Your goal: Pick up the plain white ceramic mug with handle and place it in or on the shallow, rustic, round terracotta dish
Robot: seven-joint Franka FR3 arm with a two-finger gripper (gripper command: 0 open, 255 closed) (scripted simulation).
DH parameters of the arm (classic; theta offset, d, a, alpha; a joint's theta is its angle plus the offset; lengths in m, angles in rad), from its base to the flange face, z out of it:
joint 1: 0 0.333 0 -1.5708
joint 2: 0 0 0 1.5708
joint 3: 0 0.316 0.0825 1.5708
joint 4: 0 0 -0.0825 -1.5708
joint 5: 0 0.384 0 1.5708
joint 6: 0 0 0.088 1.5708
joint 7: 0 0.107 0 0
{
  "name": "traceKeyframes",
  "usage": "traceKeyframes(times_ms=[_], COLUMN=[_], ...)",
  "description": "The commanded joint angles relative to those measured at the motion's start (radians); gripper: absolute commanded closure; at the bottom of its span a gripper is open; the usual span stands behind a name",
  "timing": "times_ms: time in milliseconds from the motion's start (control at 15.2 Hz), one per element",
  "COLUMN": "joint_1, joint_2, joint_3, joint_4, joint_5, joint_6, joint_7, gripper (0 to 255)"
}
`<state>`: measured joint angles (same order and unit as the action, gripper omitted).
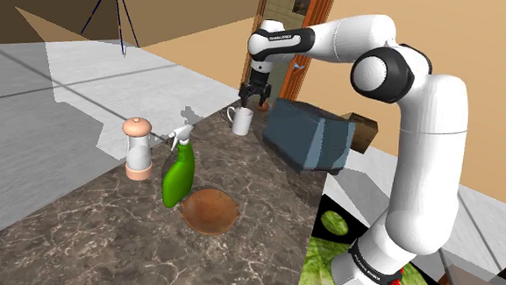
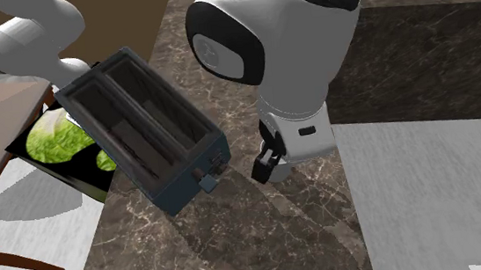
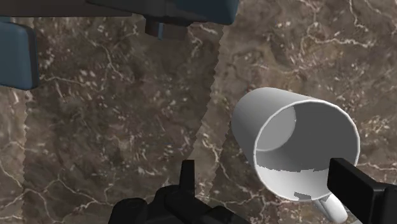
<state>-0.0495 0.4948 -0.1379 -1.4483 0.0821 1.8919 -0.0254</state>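
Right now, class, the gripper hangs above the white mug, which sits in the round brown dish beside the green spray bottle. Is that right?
Not quite. The gripper hangs above the white mug, but the mug stands on the marble counter by the blue toaster, apart from the round brown dish beside the green spray bottle. The shoulder view shows it.

— What colour is the counter (image 1: 89,235)?
— Dark brown, veined with pale streaks like marble.
— And the mug (image 1: 240,119)?
— Plain white, greyer inside. In the shoulder view, the toaster (image 1: 309,135) at its three o'clock is slate blue.
— The dish (image 1: 210,210)?
— Rusty reddish brown. The spray bottle (image 1: 178,171) at its ten o'clock is bright green with a pale grey head. The grinder (image 1: 137,148) past it is peach and white.
— The gripper (image 1: 252,102)?
— Black, on a white arm (image 1: 417,153) with dark joints.
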Motion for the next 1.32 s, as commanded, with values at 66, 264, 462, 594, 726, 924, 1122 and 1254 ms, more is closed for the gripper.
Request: traceKeyframes(times_ms=[66,264,462,594,726,924,1122,1254], joint_1=[0.001,0.002,0.002,0.002,0.002,0.002,0.002,0.002], joint_2=[0.016,0.024,0.026,0.026,0.026,0.026,0.026,0.026], joint_3=[0.002,0.003,0.003,0.003,0.003,0.003,0.003,0.003], joint_4=[-0.023,-0.05,-0.055,-0.055,-0.055,-0.055,-0.055,-0.055], joint_5=[0.002,0.003,0.004,0.004,0.004,0.004,0.004,0.004], joint_6=[0.018,0.054,0.061,0.061,0.061,0.061,0.061,0.061], joint_7=[0.001,-0.001,-0.001,-0.001,-0.001,-0.001,-0.001,-0.001], gripper=[0,0,0,0,0,255,255,255])
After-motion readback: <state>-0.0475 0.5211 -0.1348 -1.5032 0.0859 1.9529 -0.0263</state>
